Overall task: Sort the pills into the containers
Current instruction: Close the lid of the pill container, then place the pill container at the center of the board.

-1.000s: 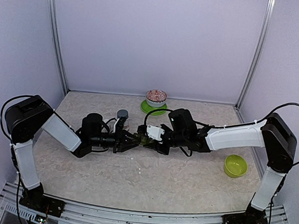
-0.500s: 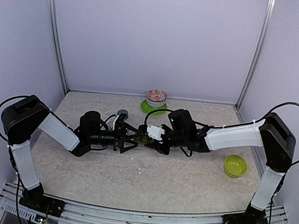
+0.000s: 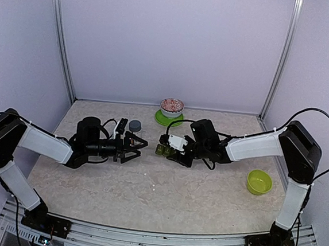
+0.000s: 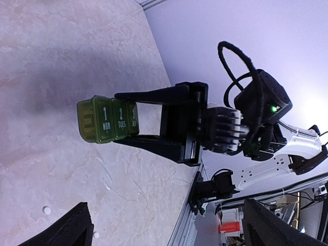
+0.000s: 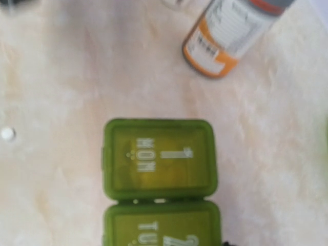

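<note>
We're looking at the container strip (image 4: 104,120), out in the middle of the table (image 3: 163,203) just right of centre. It is three joined green boxes, with MON and TUES readable on the lids. The right gripper (image 4: 134,119) has it by the far end, one finger above and one below the third box, closed snugly on the plastic. We can't tell whether the strip sits on the table or hangs just off it.

The left gripper (image 3: 135,150) is spread wide and carries nothing, its tips pointing at the strip from a little way off.

As for handling, the strip looks light and rigid, thin moulded plastic, so it should lift easily but skid or twist if pushed at the free end. We'd hold it where it is held now, across the narrow sides. The small lip at the lid's edge is what we'd catch to flip a lid.

All the lids we see look shut. The plastic is see-through green, and no pellets show inside MON. The third box is partly hidden.

The pills (image 4: 46,210) lie loose on the table, mere white specks, another (image 5: 7,134) off to the strip's side. They look smooth and apt to roll or slip from the fingertips. The orange pill bottle (image 5: 225,38) is near the MON end.
</note>
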Tool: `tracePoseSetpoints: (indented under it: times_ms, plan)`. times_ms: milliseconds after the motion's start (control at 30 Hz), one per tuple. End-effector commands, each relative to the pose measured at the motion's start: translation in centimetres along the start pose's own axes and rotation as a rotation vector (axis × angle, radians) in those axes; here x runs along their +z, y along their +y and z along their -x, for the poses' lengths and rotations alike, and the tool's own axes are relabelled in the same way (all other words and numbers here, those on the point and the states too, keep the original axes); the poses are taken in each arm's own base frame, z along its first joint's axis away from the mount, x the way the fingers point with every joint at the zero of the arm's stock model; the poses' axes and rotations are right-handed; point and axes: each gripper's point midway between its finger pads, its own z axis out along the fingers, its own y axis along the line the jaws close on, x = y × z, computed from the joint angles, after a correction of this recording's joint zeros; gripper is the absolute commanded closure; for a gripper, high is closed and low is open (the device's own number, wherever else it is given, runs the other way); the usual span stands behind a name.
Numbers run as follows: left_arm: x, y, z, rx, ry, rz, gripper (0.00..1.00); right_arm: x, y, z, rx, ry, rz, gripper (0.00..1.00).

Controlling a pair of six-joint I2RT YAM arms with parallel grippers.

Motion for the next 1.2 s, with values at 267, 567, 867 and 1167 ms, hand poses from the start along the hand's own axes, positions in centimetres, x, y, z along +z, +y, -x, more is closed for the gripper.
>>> tracePoseSetpoints:
  times_ms: [267,567,867,1167]
  plan:
    - [-3.6,1.6,1.5,0.125,-0.086,0.198,0.01,3.7,-0.5,-3.5,0.034,0.074,0.086,0.59]
    - [-4.8,1.4,2.3,0.16,-0.116,0.234,0.01,5.0,-0.5,-5.0,0.025,0.104,0.125,0.56]
    - [-5.2,1.6,2.7,0.171,-0.128,0.257,0.01,5.6,-1.1,-6.0,-0.005,0.151,0.119,0.46]
    - [-5.5,1.3,3.3,0.18,-0.141,0.259,0.01,5.2,-2.2,-6.9,-0.008,0.2,0.082,0.26]
